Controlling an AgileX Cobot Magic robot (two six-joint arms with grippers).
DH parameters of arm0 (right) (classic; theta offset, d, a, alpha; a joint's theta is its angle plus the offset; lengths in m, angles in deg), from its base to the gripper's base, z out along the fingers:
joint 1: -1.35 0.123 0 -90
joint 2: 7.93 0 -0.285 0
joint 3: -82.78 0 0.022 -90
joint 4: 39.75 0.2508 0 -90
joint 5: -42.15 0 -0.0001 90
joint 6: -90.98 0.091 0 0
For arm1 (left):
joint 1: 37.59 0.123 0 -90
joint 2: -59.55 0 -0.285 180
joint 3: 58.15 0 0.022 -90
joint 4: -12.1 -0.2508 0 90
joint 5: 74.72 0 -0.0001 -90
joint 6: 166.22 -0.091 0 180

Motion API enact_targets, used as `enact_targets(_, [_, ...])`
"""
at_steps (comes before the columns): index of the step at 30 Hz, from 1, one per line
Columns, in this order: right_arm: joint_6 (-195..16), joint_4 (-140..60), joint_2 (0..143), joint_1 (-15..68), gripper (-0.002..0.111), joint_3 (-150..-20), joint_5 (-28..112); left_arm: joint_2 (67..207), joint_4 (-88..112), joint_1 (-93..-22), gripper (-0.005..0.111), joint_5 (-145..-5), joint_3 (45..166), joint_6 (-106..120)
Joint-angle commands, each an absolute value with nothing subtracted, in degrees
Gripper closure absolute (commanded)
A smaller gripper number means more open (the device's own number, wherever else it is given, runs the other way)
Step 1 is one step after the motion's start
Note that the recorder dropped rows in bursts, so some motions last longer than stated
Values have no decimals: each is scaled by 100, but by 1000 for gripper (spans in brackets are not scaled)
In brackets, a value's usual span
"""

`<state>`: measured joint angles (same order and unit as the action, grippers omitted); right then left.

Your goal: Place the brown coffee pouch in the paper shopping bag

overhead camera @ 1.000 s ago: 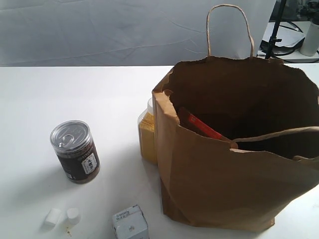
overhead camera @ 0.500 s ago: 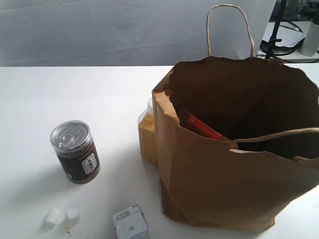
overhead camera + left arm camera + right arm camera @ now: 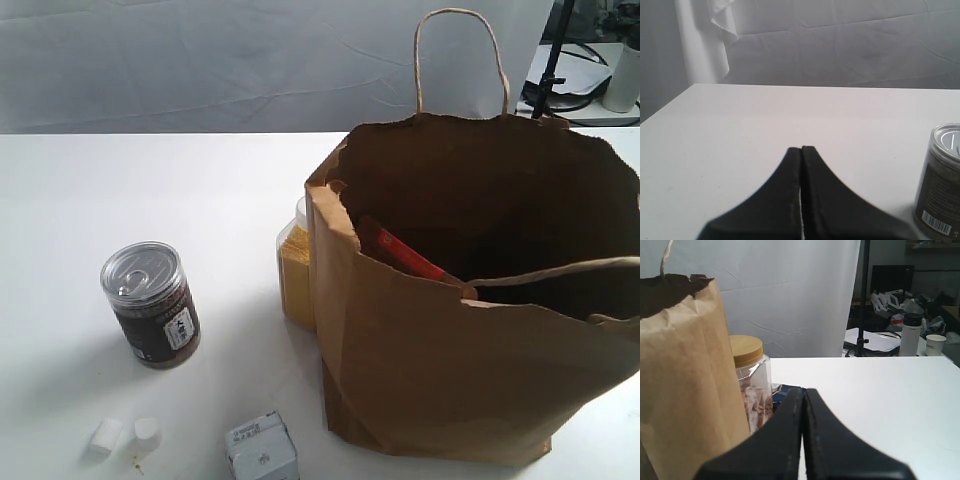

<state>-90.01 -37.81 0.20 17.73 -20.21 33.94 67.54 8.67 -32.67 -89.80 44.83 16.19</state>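
Observation:
The paper shopping bag (image 3: 450, 340) stands open on the right of the table, its back twisted handle up and the front one lying across the opening. Inside it leans the brown coffee pouch (image 3: 395, 250), only its orange-red top strip and a little brown showing above the bag's front wall. The bag's side (image 3: 680, 370) also fills one edge of the right wrist view. My left gripper (image 3: 801, 148) is shut and empty over bare table. My right gripper (image 3: 804, 390) is shut and empty beside the bag. Neither gripper shows in the exterior view.
A dark jar with a silver pull-tab lid (image 3: 150, 305) stands at the left, seen too in the left wrist view (image 3: 940, 180). A yellow-filled jar (image 3: 295, 270) is against the bag. A small white carton (image 3: 262, 450) and two white caps (image 3: 125, 435) lie near the front edge. A yellow-lidded clear jar (image 3: 751, 380) stands behind the bag.

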Motion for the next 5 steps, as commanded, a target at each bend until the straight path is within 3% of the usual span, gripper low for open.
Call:
enact_targets(1, [-8988,-3758,-15,1732,108,-2000,3460,6734,845,-3245,107,-8957,4463,1639])
enact_targets(5, [-8988,-3758,-15,1732,108,-2000,3460,6734,845,-3245,107,-8957,4463,1639])
